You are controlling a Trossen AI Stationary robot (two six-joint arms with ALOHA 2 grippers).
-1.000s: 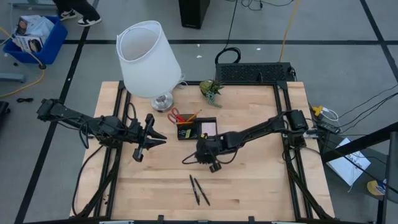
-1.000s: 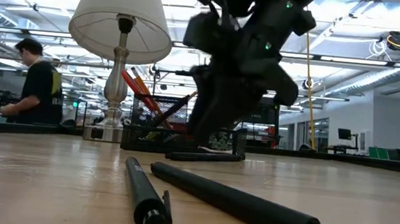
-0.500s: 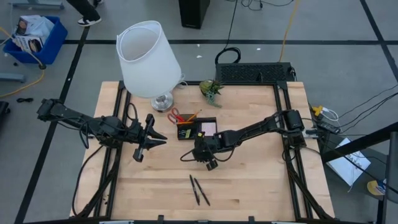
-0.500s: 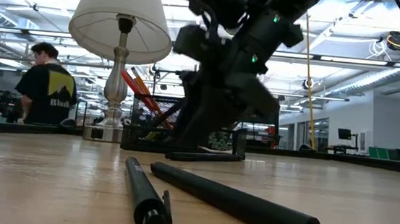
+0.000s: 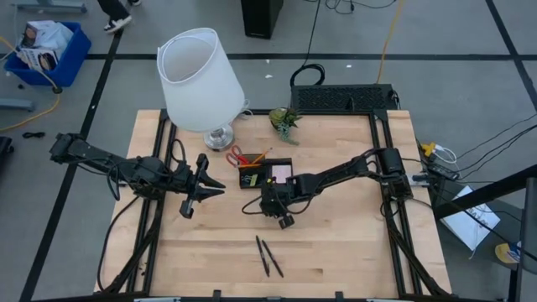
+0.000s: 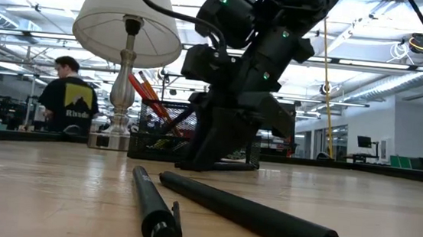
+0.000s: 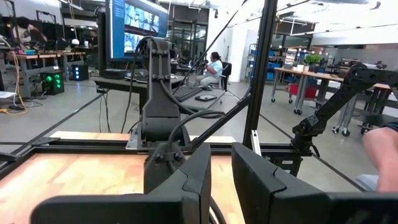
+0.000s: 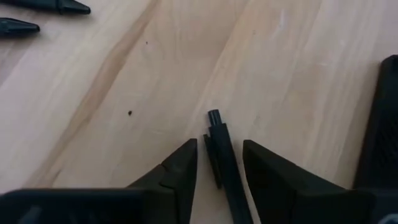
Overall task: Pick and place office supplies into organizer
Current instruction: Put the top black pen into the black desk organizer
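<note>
Since a second ago the right arm has drawn in toward the organizer (image 5: 267,174) and dropped low. Its fingers (image 8: 217,168) now stand on the bench (image 5: 336,243) just in front of the tray, partly open, with a black pen (image 8: 222,155) lying flat between them. The tips straddle it, and I cannot tell whether they are gripping it yet.

Two more pens (image 5: 268,256) lie side by side nearer the front edge, well apart from the tray; the low view shows them close up (image 6: 249,214). Inside the organizer sit a pink pad (image 5: 281,173), orange pencils (image 5: 254,159) and red scissors (image 5: 237,155), leaning out toward the lamp (image 5: 200,80).

Left fingers (image 5: 195,186) hang above the bench's left side, nearly closed on nothing, away from everything. A green plant (image 5: 285,120) stands at the back edge. A person (image 6: 67,106) is in the room beyond.
</note>
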